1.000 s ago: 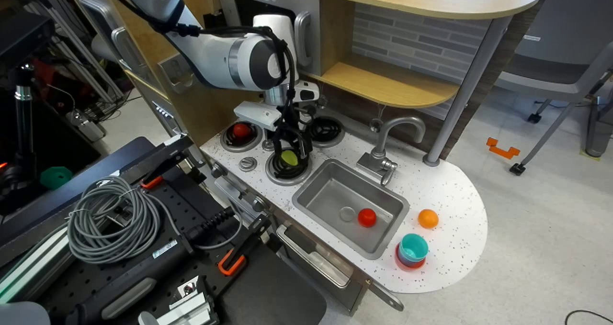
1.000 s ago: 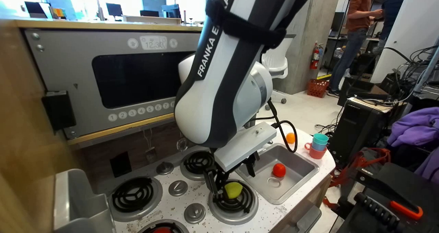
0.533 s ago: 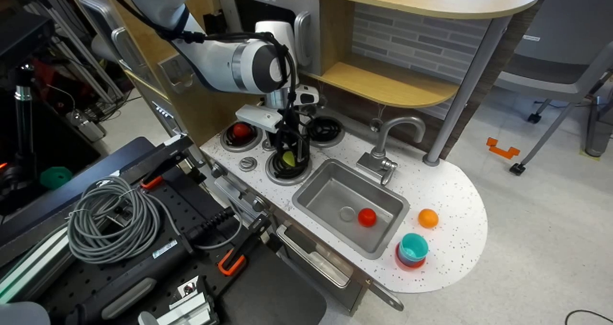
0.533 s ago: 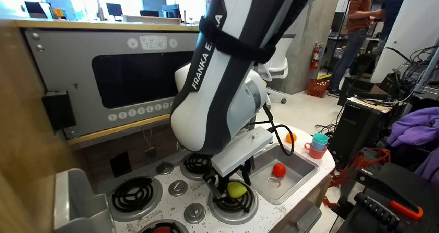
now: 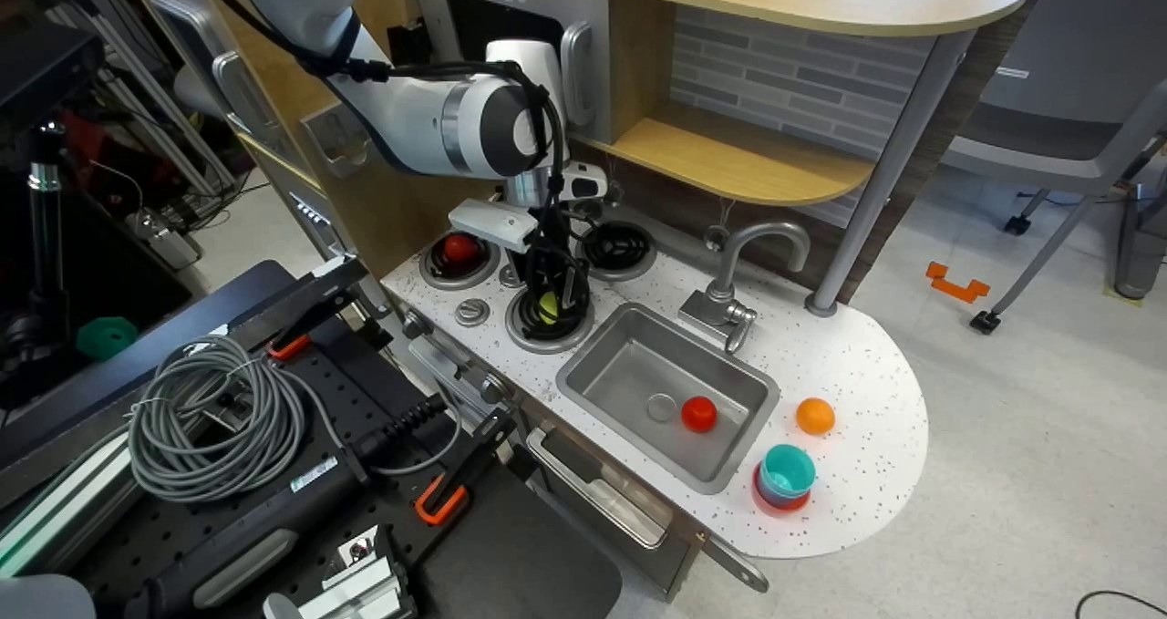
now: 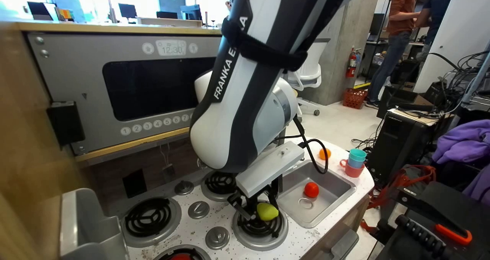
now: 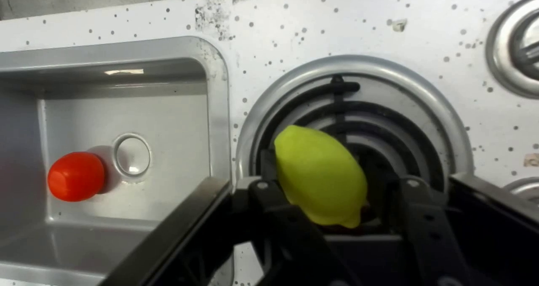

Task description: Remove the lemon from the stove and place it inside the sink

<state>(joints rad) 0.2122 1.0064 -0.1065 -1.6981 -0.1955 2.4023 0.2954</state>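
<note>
The yellow-green lemon (image 7: 320,174) lies tilted between the black fingers of my gripper (image 7: 323,172) in the wrist view, and the jaws are shut on it from both sides. Beneath it is the front burner of the stove (image 7: 356,63), next to the sink. Both exterior views show the lemon (image 6: 267,211) low over the coil, partly covered by the fingers; whether it still touches the coil I cannot tell. The grey metal sink (image 7: 218,105) is beside that burner, with a red tomato-like object (image 7: 76,176) in its basin.
A faucet (image 5: 729,291) rises behind the sink. On the counter past it are an orange (image 5: 815,416) and stacked cups (image 5: 786,473). Another burner holds a red ball (image 5: 459,248). A wooden shelf (image 5: 729,154) and the microwave front (image 6: 153,87) overhang the back.
The gripper has come down a little and its fingers have closed on the lemon. The lemon has turned and shifted slightly between them. Over the last half second the arm has stayed nearly still.
</note>
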